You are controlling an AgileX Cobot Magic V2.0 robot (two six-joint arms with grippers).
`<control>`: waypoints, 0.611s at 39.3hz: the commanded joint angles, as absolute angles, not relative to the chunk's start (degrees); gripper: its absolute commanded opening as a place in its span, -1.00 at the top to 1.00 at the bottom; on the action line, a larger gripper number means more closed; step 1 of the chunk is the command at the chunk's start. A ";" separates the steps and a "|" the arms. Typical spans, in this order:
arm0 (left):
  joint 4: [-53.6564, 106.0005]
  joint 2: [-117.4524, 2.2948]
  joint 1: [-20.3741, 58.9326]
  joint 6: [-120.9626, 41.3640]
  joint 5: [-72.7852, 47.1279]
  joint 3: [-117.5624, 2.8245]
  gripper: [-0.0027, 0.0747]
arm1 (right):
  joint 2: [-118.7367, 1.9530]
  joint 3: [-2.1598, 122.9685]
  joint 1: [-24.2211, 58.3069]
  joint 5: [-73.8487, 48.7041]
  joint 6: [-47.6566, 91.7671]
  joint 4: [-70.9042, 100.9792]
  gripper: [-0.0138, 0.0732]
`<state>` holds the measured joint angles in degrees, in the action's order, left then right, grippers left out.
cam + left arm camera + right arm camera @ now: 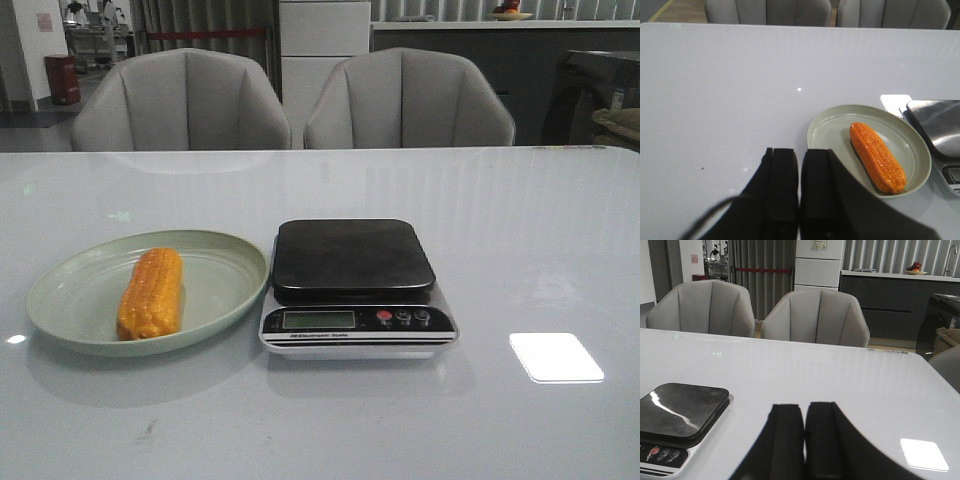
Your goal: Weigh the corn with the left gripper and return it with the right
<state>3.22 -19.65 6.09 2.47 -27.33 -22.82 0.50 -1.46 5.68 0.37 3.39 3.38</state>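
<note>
1. Orange-yellow and stubby, the short corn cob (151,294) shows neat rows of small kernels running along its length, with blunt rounded ends and a slightly glossy skin.
2. It lies flat inside the shallow, pale green oval plate (225,275), at about the plate's middle in the front view, with bare plate all around it.
3. Its long axis runs roughly front to back across the worktop: one end points toward the grey chairs (180,100) at the far edge, the other toward the robot, and the cob leans only slightly off that line.
4. The plate sits on the glossy white worktop (520,230), just beside the left edge of the silver kitchen scale with a square black weighing pan (352,258); whether plate rim and scale touch cannot be told.
5. The scale's pan carries nothing, and a small display and three round buttons sit on its front strip.
6. In the left wrist view the black left gripper (799,185) hangs above bare worktop near the plate, its two fingers slightly apart, pinching nothing.
7. In the right wrist view the black right gripper (804,435) hangs over the worktop beside the scale, fingers likewise slightly apart and holding nothing.
</note>
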 commanded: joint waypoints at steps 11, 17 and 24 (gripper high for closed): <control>3.48 -24.89 8.73 3.04 -24.50 -24.36 -0.47 | 1.62 -2.07 5.39 4.79 3.66 2.86 0.27; 3.48 -29.03 8.73 3.04 -27.16 -27.08 -0.70 | 1.62 -2.07 5.39 4.79 3.66 2.86 0.27; 7.04 -37.93 8.73 2.34 -30.47 -33.07 -0.70 | 1.62 -2.07 5.39 4.79 3.66 2.86 0.27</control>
